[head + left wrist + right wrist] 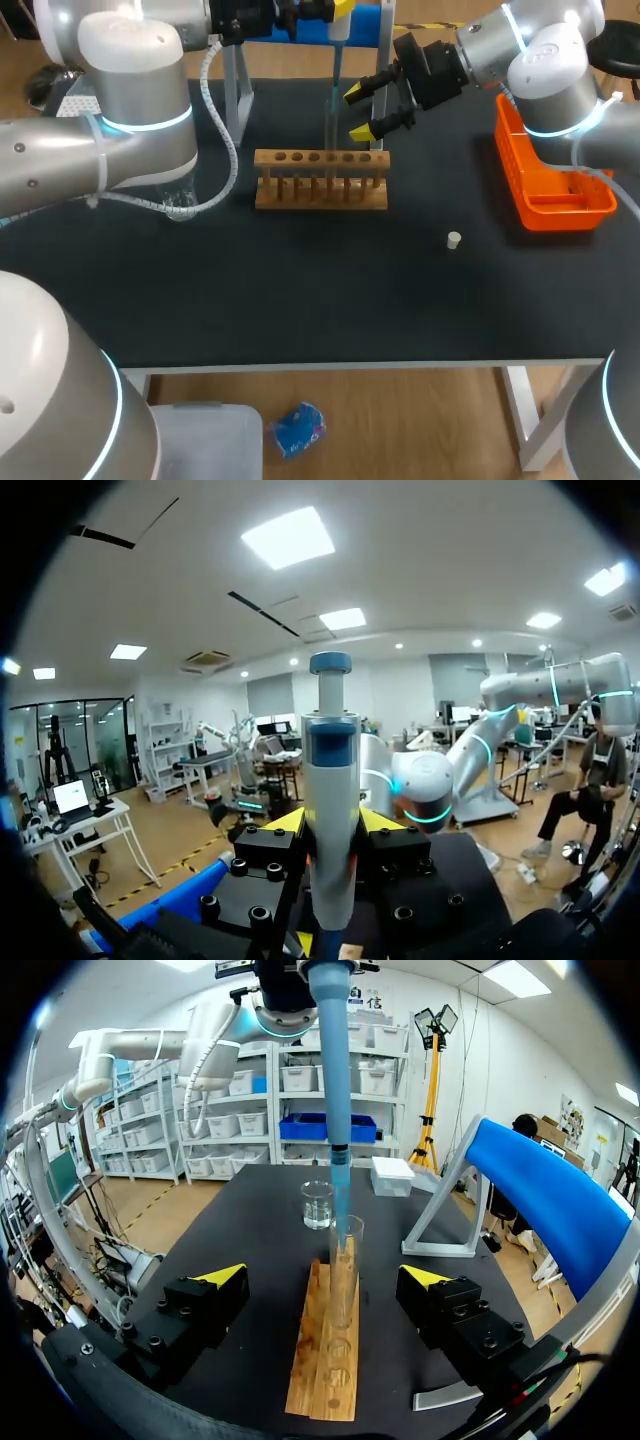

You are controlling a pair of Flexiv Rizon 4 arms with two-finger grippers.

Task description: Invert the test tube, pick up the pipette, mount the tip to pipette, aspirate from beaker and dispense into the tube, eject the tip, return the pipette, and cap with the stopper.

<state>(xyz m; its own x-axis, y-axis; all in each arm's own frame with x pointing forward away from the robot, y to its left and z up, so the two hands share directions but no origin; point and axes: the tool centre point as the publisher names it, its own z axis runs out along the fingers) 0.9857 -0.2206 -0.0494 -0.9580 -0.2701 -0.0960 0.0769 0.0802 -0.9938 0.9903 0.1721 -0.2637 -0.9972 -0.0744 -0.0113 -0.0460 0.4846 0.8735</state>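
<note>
At upper centre, your left pincer [332, 825] grips the pipette [330, 750] above the tube [346, 1265], your right pincer [361, 111] released beside it.

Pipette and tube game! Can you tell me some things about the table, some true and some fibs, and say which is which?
1. The left gripper is holding the pipette. True.
2. The right gripper is squeezing the test tube. False: its fingers stand open on either side of the tube and do not touch it.
3. The stopper is plugged into the tube. False: it lies on the table, apart from the rack.
4. The test tube stands upright in the wooden rack. True.
5. The beaker stands in the rack. False: it stands on the table to the left of the rack.
</note>
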